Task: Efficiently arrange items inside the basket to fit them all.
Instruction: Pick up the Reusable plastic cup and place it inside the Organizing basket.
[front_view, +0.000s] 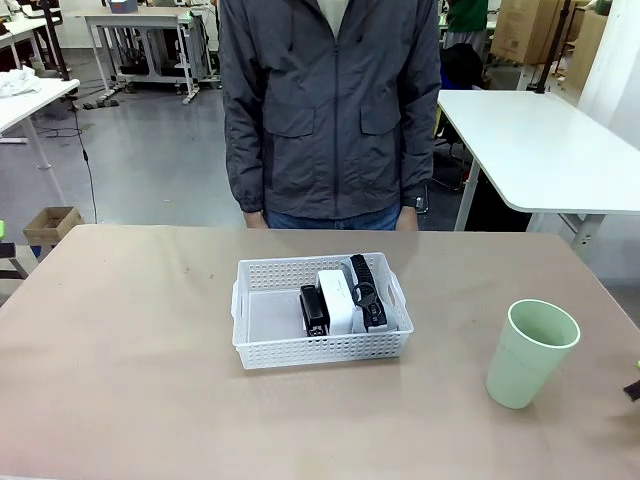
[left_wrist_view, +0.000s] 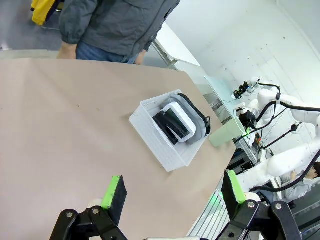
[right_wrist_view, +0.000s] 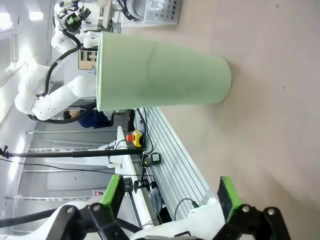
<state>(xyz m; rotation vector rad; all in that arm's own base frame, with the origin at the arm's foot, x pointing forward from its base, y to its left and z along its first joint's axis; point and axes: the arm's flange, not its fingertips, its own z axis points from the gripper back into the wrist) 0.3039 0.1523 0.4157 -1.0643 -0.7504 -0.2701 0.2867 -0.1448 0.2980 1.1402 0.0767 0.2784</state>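
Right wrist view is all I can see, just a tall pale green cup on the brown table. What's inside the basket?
Observer: The white perforated plastic basket holds a black stapler, a white rectangular box and a grey soft pouch, side by side toward its right end.
Operator: Is there room for my pale green cup?
Observer: The basket's left part is bare.
Operator: What's the other arm doing?
Observer: The left gripper hangs above the brown table, fingers open, holding nothing.
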